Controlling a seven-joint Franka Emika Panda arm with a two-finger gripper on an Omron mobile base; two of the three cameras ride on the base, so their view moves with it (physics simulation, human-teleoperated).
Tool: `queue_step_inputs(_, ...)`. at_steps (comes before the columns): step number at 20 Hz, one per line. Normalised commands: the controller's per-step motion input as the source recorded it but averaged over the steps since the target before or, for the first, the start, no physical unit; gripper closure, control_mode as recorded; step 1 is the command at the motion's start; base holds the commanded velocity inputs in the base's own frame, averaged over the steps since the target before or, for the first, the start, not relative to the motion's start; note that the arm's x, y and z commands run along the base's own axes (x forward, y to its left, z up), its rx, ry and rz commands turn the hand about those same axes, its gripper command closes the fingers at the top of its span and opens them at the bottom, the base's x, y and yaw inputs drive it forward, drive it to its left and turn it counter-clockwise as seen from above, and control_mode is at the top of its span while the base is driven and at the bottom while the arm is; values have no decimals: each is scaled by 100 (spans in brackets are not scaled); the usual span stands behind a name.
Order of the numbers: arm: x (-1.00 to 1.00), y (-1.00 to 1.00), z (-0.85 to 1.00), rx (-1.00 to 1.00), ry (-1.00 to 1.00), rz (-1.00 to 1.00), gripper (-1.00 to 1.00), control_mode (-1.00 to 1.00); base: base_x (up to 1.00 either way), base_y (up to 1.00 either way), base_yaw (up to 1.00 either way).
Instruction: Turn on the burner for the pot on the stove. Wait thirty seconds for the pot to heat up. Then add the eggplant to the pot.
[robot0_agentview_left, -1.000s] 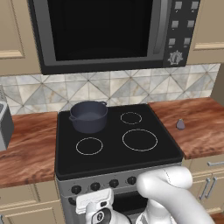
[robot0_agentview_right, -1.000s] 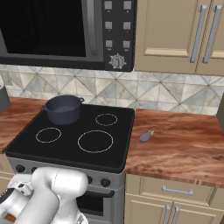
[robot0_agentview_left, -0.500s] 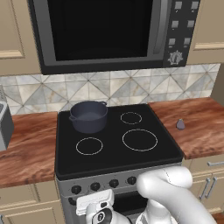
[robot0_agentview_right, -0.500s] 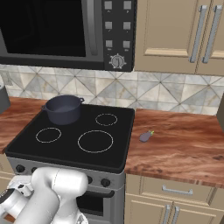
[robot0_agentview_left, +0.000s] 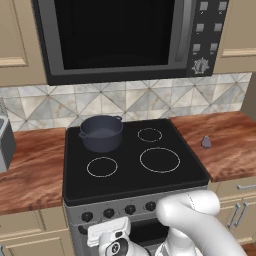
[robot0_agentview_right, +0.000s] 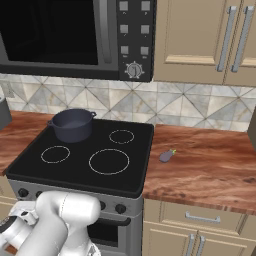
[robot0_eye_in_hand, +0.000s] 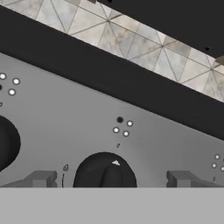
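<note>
The stove (robot0_agentview_left: 134, 167) has a black glass top marked with white rings and a grey front carrying black knobs (robot0_eye_in_hand: 105, 173). The pot (robot0_agentview_left: 101, 132) is dark blue-grey. The eggplant (robot0_agentview_right: 166, 156) is dull grey-purple. The surface (robot0_agentview_right: 210, 162) is reddish-brown wood grain. The backsplash (robot0_agentview_left: 150, 100) shows beige and grey triangles.

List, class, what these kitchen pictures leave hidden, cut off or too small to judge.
- Pot: its inside bottom, hidden by its own wall in both base views.
- Eggplant: too small to show its shape clearly.
- Knob between the open pincer's fingertips: lower part cut off in the hand view; contact unclear.
- Stove: which knob serves the pot's burner, markings too tiny.
</note>
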Motion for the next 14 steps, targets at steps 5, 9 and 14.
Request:
queue_step_inputs(5, 3, 0, -13, 0, 1, 0, -100, -100, 0, 0, 0)
queue_step_inputs(9, 4, 0, -12, 0, 1, 0, -100, -100, 0, 0, 0)
queue_step_inputs(14, 0, 0, -1, 0, 0, 0, -100, -100, 0, 0, 0)
